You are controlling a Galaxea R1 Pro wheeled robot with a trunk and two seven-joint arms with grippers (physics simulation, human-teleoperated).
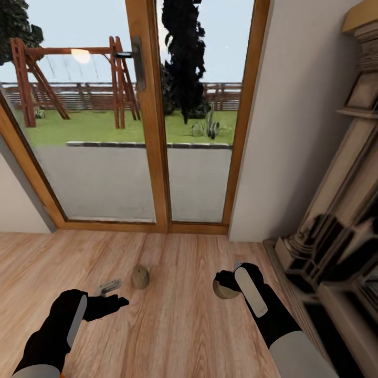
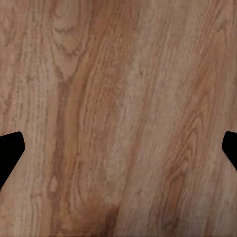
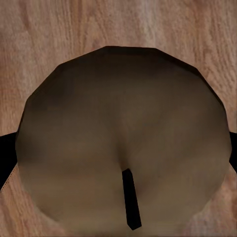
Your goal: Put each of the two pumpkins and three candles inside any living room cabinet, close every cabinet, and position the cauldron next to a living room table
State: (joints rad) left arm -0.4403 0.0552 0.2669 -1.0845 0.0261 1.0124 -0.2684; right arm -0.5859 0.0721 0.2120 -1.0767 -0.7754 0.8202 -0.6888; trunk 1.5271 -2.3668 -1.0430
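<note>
My left hand (image 1: 107, 298) hangs low over the wood floor (image 1: 173, 336), fingers spread apart, nothing between them; its wrist view gives bare planks (image 2: 118, 118) with the dark fingertips (image 2: 10, 153) far apart. One candle (image 1: 140, 277) stands on the floor at about 1 o'clock from that hand, near it but apart. My right hand (image 1: 231, 286) is clamped on a second candle (image 3: 123, 138), its wick (image 3: 130, 197) facing the wrist camera. Glass doors (image 1: 157, 121) at 12 o'clock; fireplace surround (image 1: 336, 220) at 3 o'clock.
</note>
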